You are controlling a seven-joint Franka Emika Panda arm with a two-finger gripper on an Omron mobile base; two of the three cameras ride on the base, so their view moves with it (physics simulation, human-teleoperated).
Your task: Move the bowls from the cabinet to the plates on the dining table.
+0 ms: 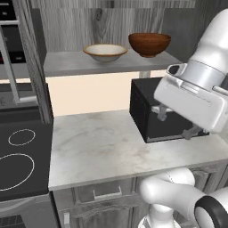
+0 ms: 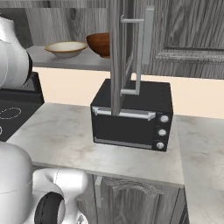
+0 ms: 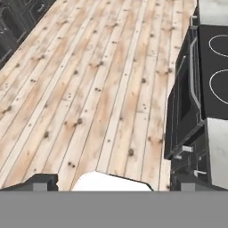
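Observation:
Two bowls stand side by side on the open cabinet shelf (image 1: 75, 64): a shallow cream bowl (image 1: 105, 51) (image 2: 66, 48) on the left and a deep reddish-brown bowl (image 1: 149, 43) (image 2: 99, 43) on the right. The cabinet door (image 2: 117, 57) hangs open and hides part of the brown bowl in the right base view. My gripper (image 1: 177, 123) (image 3: 114, 182) is open and empty, well below and to the right of the bowls, in front of the black oven, facing down at the floor. The plates and the dining table are out of view.
A black countertop oven (image 1: 147, 113) (image 2: 131, 116) sits under the shelf on the marbled counter (image 1: 102, 147). The black stove (image 1: 20, 156) (image 3: 216, 67) with ring burners lies to the left. The door's bar handle (image 2: 147, 43) juts out above the oven. Wooden floor (image 3: 89, 89) lies below.

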